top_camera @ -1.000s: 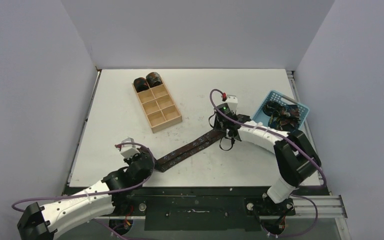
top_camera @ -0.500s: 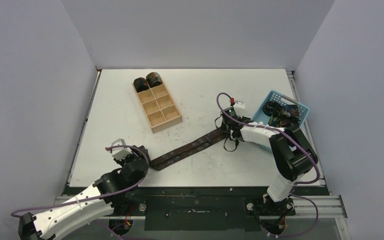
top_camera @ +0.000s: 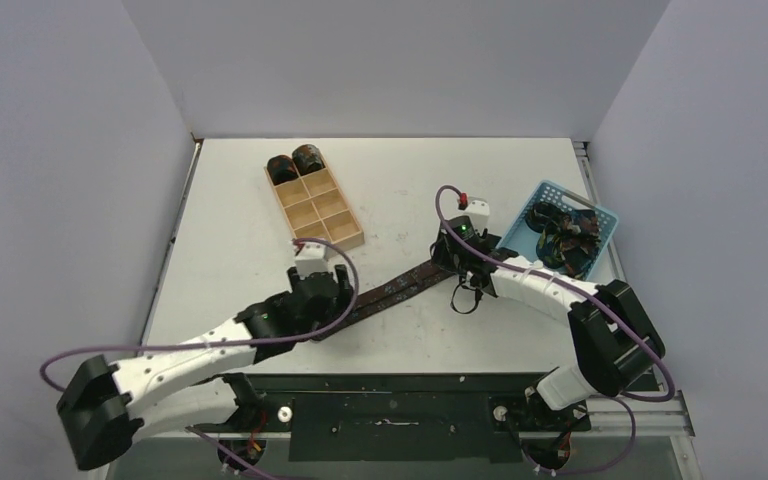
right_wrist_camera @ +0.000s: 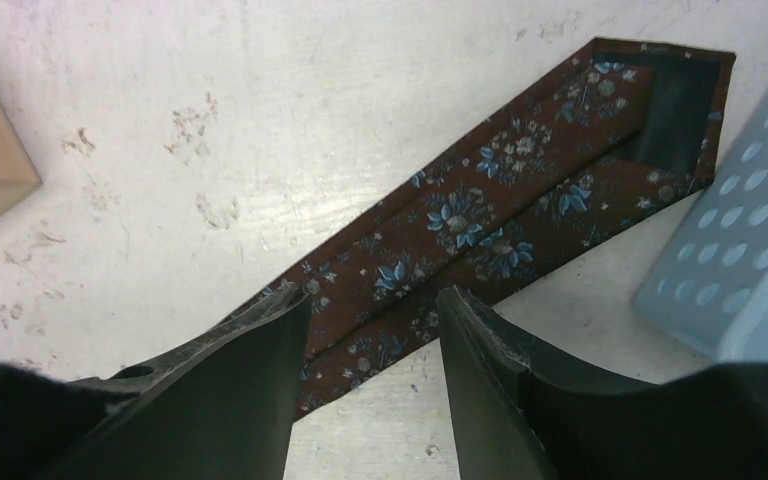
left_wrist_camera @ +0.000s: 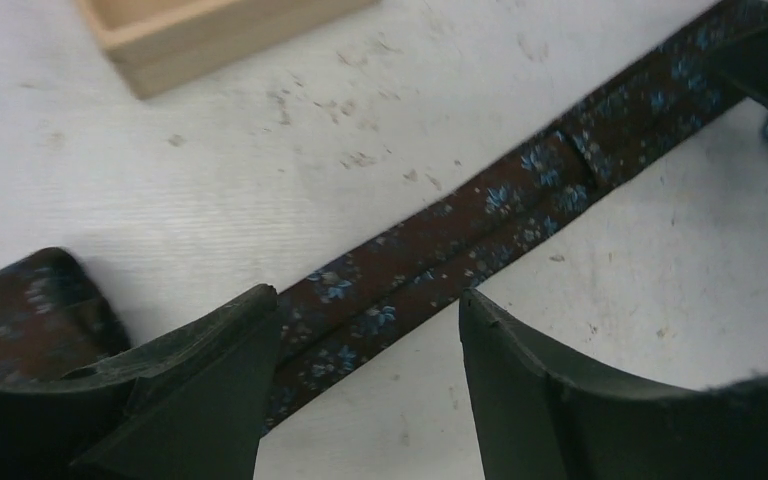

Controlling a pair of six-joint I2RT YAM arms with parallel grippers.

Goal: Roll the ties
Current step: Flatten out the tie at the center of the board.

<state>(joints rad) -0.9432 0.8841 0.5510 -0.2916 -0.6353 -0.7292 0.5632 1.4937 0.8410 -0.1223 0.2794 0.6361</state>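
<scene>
One dark brown tie with small blue flowers lies flat in a diagonal across the table. My left gripper hovers open over its lower left stretch. In the left wrist view the strip runs between the open gripper, and a folded-over end lies beside the left finger. My right gripper stands open over the wide pointed end, with its fingers straddling the strip and gripping nothing. Two rolled ties sit in the far compartments of the tray.
The tan wooden tray stands behind the flat tie, and its corner is close to the left gripper. A light blue basket holding several loose ties sits at the right, its wall just beside the tie's wide end.
My left arm has swung from the near table edge forward and right over the tie, and its jaws have opened. The right gripper's jaws have widened over the tie's wide end.
</scene>
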